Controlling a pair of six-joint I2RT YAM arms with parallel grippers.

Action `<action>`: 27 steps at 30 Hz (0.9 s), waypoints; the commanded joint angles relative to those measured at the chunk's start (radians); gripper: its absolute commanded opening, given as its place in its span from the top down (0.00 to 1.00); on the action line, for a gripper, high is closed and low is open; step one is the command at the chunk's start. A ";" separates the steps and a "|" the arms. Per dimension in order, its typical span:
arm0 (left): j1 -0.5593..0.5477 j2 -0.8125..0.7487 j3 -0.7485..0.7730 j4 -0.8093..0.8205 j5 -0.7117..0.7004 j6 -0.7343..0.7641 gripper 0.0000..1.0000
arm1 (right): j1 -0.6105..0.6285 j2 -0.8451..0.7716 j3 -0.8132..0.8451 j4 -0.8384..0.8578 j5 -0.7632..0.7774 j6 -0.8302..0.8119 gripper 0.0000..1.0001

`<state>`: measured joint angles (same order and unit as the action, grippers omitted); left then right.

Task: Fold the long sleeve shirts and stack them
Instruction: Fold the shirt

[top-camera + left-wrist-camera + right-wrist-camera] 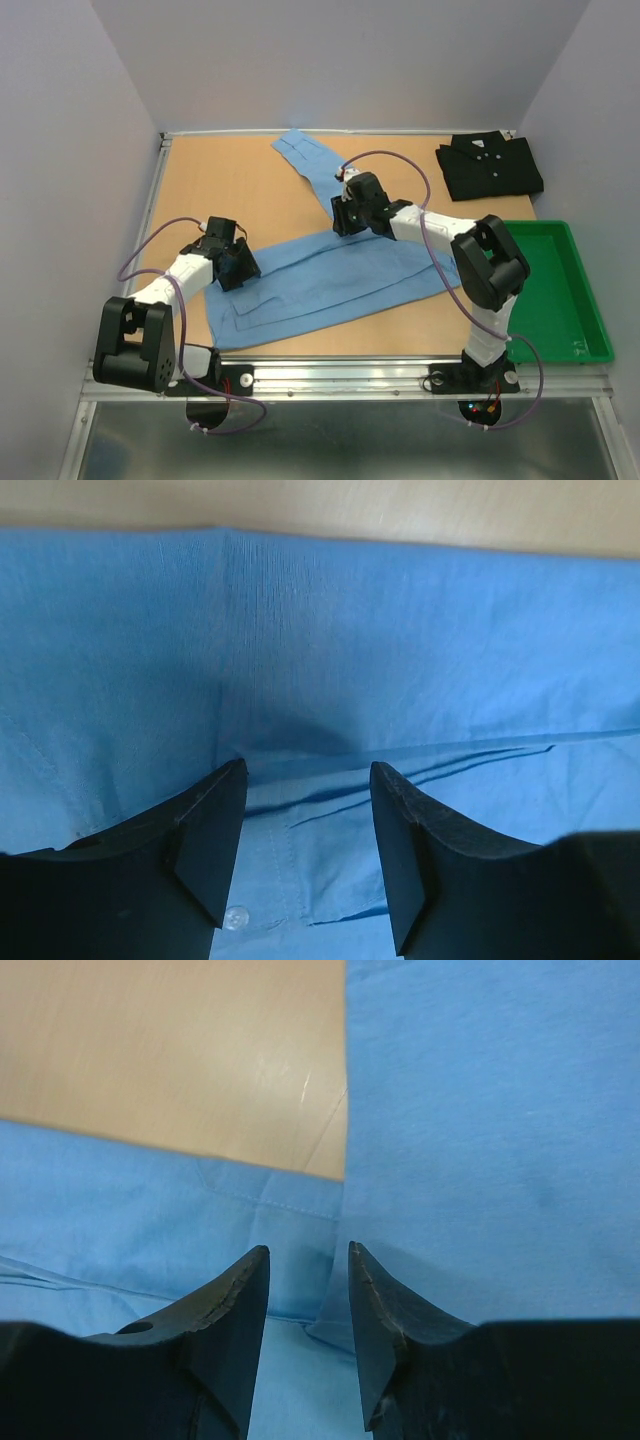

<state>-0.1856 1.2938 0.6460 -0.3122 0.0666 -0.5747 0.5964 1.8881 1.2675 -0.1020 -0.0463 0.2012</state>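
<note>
At the desk's middle the light blue shirt lies long from 8 to 3 o'clock, its sleeve running to 11; the left tool is half-open over the 9 o'clock end; the right tool is narrowly parted at the sleeve root; neither visibly grips cloth; the black shirt sits folded at 1 o'clock.

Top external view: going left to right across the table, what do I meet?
Left tool → right tool → black shirt → green tray. The light blue shirt lies under both tools, so I left it out.
</note>
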 commanded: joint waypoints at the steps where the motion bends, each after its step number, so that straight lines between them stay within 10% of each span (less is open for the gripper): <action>1: -0.009 -0.027 -0.029 -0.031 0.061 0.015 0.38 | 0.052 0.006 0.064 -0.031 0.078 -0.043 0.57; 22: -0.011 -0.008 -0.013 -0.053 -0.010 0.001 0.40 | 0.095 -0.121 -0.149 -0.076 0.221 -0.023 0.59; 27: -0.011 -0.065 0.004 -0.057 -0.039 0.010 0.37 | 0.074 -0.161 -0.079 -0.087 0.310 -0.117 0.46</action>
<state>-0.1905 1.2900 0.6258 -0.3393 0.0738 -0.5770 0.6907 1.7924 1.1305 -0.1879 0.1699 0.1619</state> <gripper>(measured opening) 0.611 0.478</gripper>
